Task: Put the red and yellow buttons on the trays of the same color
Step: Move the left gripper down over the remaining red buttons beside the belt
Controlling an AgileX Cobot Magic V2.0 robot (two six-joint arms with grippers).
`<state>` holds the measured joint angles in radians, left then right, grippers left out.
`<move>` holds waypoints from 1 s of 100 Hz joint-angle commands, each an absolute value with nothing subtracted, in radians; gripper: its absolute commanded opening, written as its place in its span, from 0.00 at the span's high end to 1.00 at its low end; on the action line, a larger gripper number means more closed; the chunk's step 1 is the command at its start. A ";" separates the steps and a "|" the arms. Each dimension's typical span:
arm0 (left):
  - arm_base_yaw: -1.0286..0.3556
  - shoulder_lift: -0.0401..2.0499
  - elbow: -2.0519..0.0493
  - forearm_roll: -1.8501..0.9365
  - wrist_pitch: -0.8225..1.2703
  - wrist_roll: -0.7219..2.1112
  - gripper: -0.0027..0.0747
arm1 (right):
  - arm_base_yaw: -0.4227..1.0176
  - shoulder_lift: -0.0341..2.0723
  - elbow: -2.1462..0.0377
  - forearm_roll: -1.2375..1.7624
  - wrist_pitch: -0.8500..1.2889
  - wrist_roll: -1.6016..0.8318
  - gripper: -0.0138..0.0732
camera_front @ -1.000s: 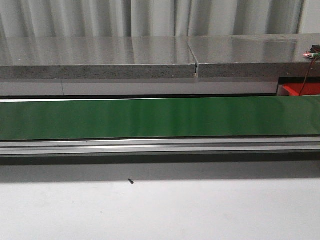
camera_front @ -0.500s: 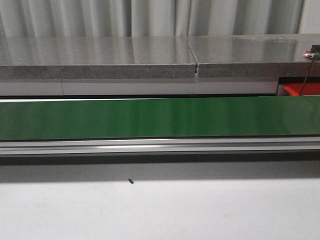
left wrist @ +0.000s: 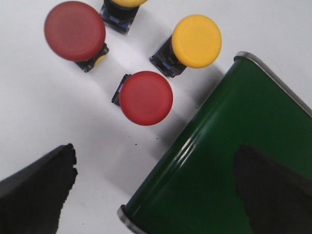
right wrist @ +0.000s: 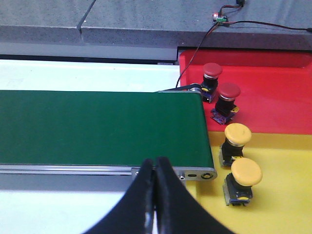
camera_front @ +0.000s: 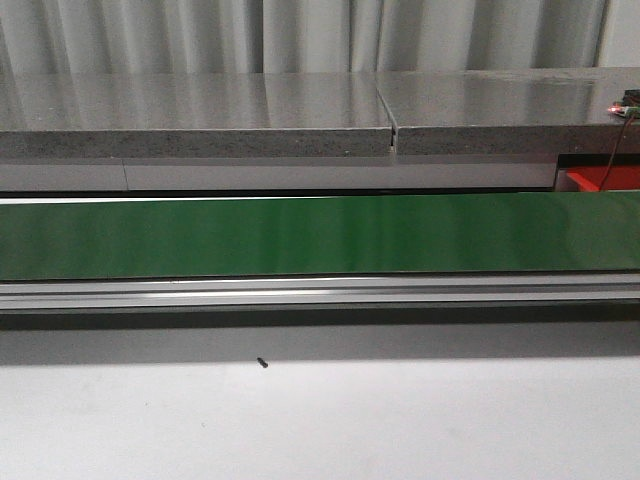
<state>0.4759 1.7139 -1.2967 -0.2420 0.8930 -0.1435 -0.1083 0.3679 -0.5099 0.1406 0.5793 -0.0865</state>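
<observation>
Under the left gripper, on the white table top, sit the buttons that still need moving. Its two black fingers are spread wide apart and hold nothing.

Closest to those fingers is a round red push button. It stands up on its small black base, with its flat cap facing up at the camera. A button like this is round on top, so it has no long side there; its long line runs from cap down to base. A round yellow push button stands just past it, beside the end of the shiny green conveyor belt. A bigger-looking dark red push button stands off to the other side, and the edge of another yellow-capped button peeks in farther away.

I think the tricky part is how close the buttons are. If the fingers come down wide, one could bump a neighbor and tip it, or hit the belt's metal edge. The wrong color could also get picked.

Over on the right, the right gripper has its black fingers pressed together with nothing between them. It hangs above the near edge of the belt. Beyond the belt's end lie the flat yellow tray and, farther back, the flat red tray. Two yellow buttons stand on the yellow one and two red buttons on the red one.

In the front view no button rides the belt.
</observation>
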 commanded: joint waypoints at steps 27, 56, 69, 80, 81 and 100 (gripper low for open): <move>0.475 1.833 -1.397 -0.243 0.891 -0.168 0.17 | -0.105 0.369 -0.533 0.146 0.509 -0.095 0.92; 0.475 1.877 -1.397 -0.238 0.838 -0.185 0.17 | -0.105 0.369 -0.533 0.146 0.509 -0.095 0.92; 0.475 1.889 -1.397 -0.236 0.820 -0.185 0.26 | -0.105 0.369 -0.533 0.146 0.509 -0.095 0.92; 0.475 1.889 -1.397 -0.236 0.797 -0.185 0.44 | -0.105 0.369 -0.533 0.146 0.509 -0.095 0.92; 0.475 1.889 -1.397 -0.236 0.797 -0.185 0.46 | -0.105 0.369 -0.533 0.146 0.509 -0.095 0.92; 0.475 1.889 -1.397 -0.235 0.796 -0.185 0.74 | -0.105 0.369 -0.533 0.146 0.509 -0.095 0.92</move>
<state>0.4759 1.9351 -1.3695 -0.2263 0.8194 -0.1752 -0.1083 0.3679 -0.5099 0.1406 0.5793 -0.0865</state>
